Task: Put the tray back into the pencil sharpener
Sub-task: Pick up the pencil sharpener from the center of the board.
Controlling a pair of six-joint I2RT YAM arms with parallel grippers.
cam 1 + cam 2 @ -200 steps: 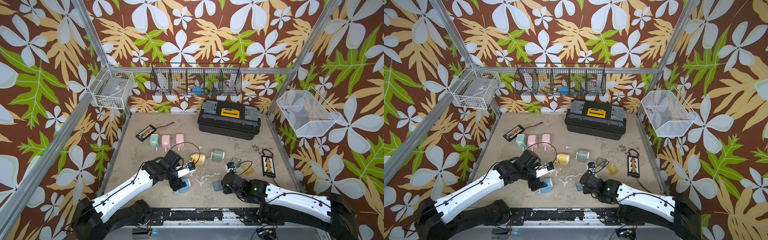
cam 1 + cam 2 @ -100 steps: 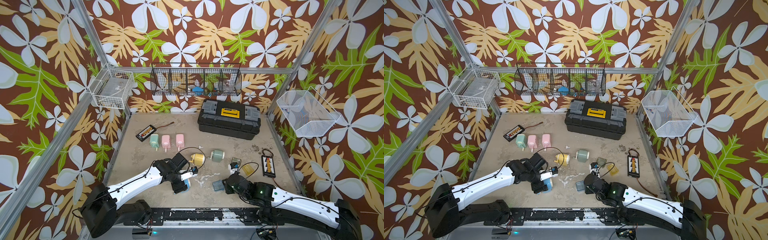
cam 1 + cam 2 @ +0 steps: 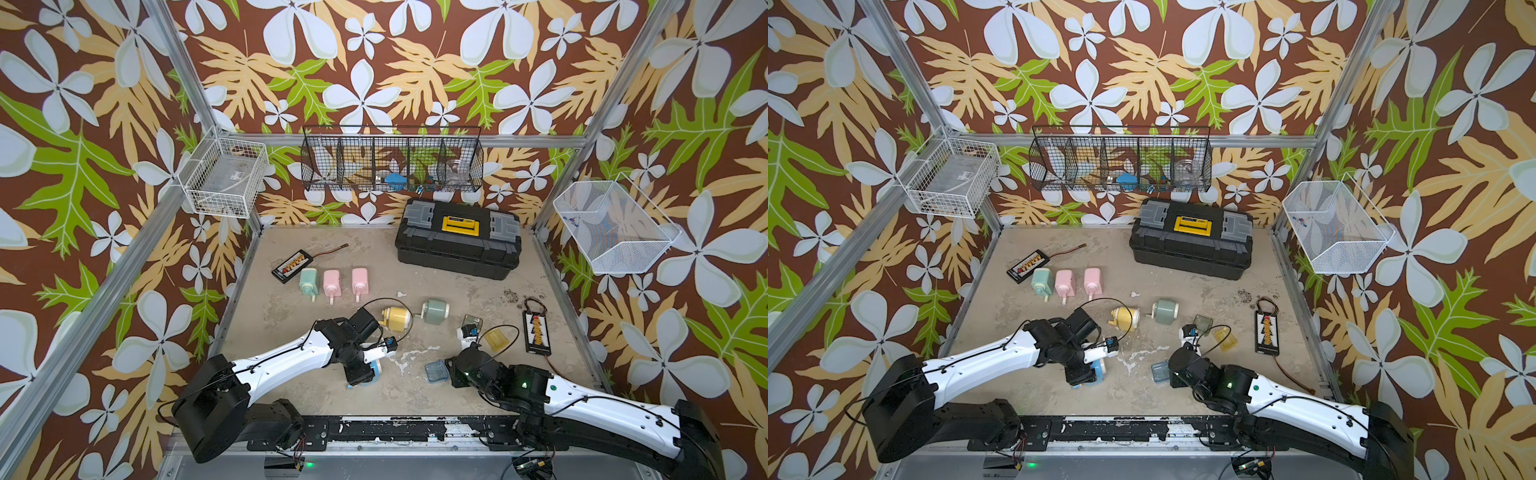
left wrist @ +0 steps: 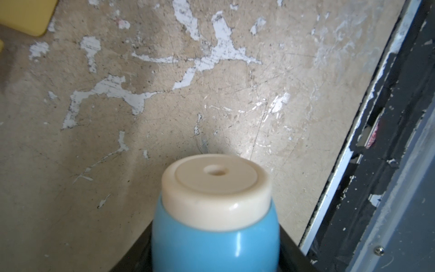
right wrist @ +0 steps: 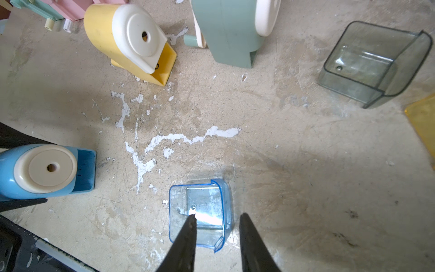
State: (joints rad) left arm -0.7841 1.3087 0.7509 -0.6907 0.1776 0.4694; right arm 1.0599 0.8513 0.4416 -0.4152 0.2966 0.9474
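your left tool [image 3: 362, 374] is clamped on the blue pencil sharpener [image 5: 44, 168], one black finger on each side of its body. the clear blue tray [image 5: 204, 200] rests on the desk [image 5: 306, 164], apart from the sharpener and not in it. your right tool [image 5: 217, 217] is parted: one finger is over the tray's inside, the other just outside its wall.

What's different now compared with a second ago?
The left claw has closed onto the blue sharpener, and its arm has sunk lower. The right claw is at about the same height; the right claw stays at the blue tray, astride one wall. Sharpener, tray and the rest lie where they were.
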